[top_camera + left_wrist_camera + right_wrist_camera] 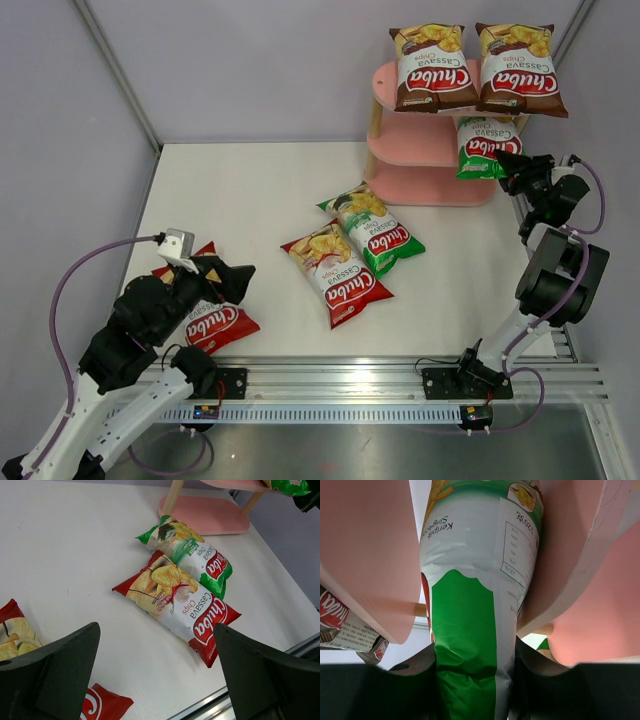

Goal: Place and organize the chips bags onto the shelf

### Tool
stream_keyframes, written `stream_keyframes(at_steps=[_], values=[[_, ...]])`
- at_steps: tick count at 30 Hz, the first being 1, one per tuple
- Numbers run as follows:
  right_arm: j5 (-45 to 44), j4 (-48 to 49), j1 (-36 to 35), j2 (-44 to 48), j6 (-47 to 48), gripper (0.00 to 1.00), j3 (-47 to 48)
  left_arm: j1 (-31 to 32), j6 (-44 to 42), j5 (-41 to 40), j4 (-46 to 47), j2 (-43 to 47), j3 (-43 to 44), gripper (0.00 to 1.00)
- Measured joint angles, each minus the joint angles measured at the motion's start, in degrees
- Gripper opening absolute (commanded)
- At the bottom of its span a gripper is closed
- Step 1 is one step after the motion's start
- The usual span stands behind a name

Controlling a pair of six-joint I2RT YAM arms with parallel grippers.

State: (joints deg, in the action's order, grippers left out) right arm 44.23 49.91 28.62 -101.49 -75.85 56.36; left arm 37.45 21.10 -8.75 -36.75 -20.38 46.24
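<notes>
- With the counter's far edge taken as 12 o'clock in the top view, the shelf (412,152) stands at about 1 o'clock on the counter (240,200). It has three pink oval boards on light wooden posts.
- Two brown bags (432,68) lie side by side on the top board, touching each other. They cover the board, and their near ends overhang its edge.
- The held green bag (470,630) sits in the gap between the top and middle boards, on the shelf's 4 o'clock side. Its near end sticks out past the boards, and I cannot tell whether it rests fully on the middle board.
- The right end effector (475,672) is closed partway on that bag. One finger presses each face of its near end, and the foil is pinched narrow between them.
- The bottom board is bare where it shows.
- The loose green bag (372,228) lies flat near the middle of the counter, at 7 o'clock from the shelf and just off the bottom board.
- The middle red bag (335,273) lies flat at 7 o'clock from the loose green bag. The two lie parallel with their long edges touching.
- The near red bag (215,322) lies flat at about 8 o'clock on the counter, well apart from the other two.
- The left end effector (156,630) hangs over the near red bag with its jaws spread as wide as they go and nothing between them. Its wrist camera looks past the fingers towards the two middle bags.
</notes>
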Motion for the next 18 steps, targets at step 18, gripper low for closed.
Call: stream_keyframes(at_steps=[18], values=[[-1.57,-3.54,-1.97,-5.09,0.81,0.47,8.35,0.0,-1.22,0.0,0.02,0.22,-0.44,0.99]])
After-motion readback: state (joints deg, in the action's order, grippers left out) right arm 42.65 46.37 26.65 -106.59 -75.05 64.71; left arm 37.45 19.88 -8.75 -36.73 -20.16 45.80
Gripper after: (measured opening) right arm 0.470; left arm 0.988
